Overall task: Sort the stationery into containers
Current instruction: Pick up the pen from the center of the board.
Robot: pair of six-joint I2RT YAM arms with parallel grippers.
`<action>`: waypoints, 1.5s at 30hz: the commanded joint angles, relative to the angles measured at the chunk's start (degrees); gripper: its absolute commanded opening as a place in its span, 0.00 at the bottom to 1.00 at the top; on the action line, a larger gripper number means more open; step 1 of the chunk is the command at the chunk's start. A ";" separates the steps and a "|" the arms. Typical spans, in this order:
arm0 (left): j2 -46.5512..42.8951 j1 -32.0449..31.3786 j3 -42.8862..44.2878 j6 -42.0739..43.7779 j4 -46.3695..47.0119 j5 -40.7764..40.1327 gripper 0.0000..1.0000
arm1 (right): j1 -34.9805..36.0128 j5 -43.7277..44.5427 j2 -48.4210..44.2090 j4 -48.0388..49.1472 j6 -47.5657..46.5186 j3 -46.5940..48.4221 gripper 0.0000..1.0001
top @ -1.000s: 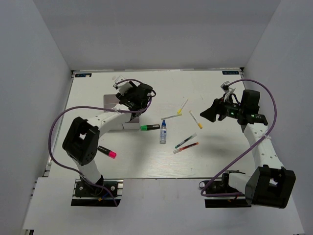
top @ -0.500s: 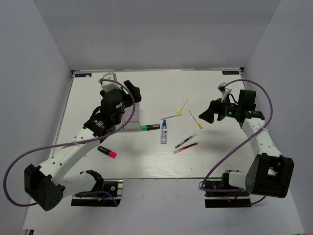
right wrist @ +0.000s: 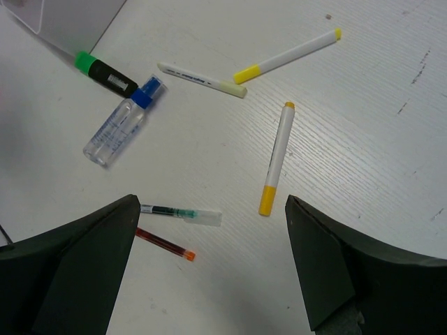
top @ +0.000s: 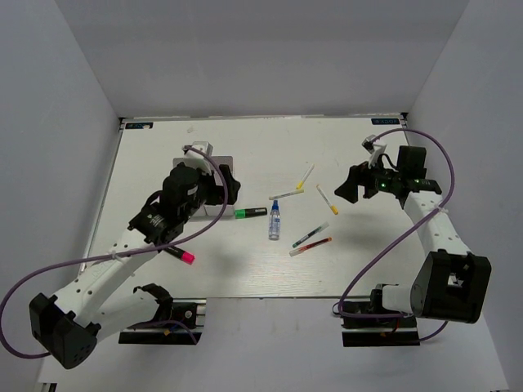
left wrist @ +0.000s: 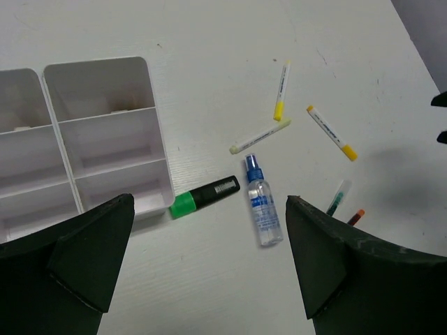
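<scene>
The white divided tray (left wrist: 159,139) lies at the left, partly under my left arm (top: 214,166). My left gripper (left wrist: 209,209) hovers open and empty above the green highlighter (left wrist: 204,196) and the blue-capped clear tube (left wrist: 261,202). My right gripper (right wrist: 211,202) is open and empty above a green-ended pen (right wrist: 178,212), a red-ended pen (right wrist: 165,245) and a yellow-ended pen (right wrist: 276,160). Two more yellow-ended pens (right wrist: 286,56) (right wrist: 201,79) lie farther off. The pink-capped black marker (top: 180,254) lies near the left arm's forearm.
Grey walls close the table on three sides. The left arm's purple cable (top: 90,260) loops low over the table's left side. The right arm's cable (top: 384,253) hangs over the right front.
The left arm has pulled back from over the tray toward the highlighter, and its jaws have spread wide. The right gripper's jaws have opened further; that arm barely shifted.
</scene>
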 commanded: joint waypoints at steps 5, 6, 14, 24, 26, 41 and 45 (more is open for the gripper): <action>-9.39 0.22 -5.02 1.53 -1.09 3.05 0.99 | 2.67 6.91 1.37 -1.02 -1.77 3.40 0.90; -10.18 0.22 -5.56 1.53 -1.09 3.83 0.98 | 3.54 8.05 1.54 -0.94 -1.86 3.31 0.90; -12.74 0.22 -7.23 1.00 -2.23 5.68 0.86 | 7.32 10.87 3.56 -0.67 -1.16 4.10 0.75; -15.20 0.22 -7.93 0.47 -3.29 8.32 0.82 | 9.08 13.69 6.03 -3.39 -2.30 7.70 0.63; -16.60 0.22 -7.93 -0.14 -3.29 9.11 0.83 | 9.00 14.04 5.68 -3.22 -2.39 8.05 0.63; -22.05 0.39 -10.22 -1.29 -3.82 6.74 0.99 | 8.91 16.93 4.70 -3.82 -0.54 6.73 0.74; -19.87 0.39 -9.60 -0.67 -5.13 5.34 0.99 | 9.17 18.60 5.23 -5.42 -0.89 8.75 0.77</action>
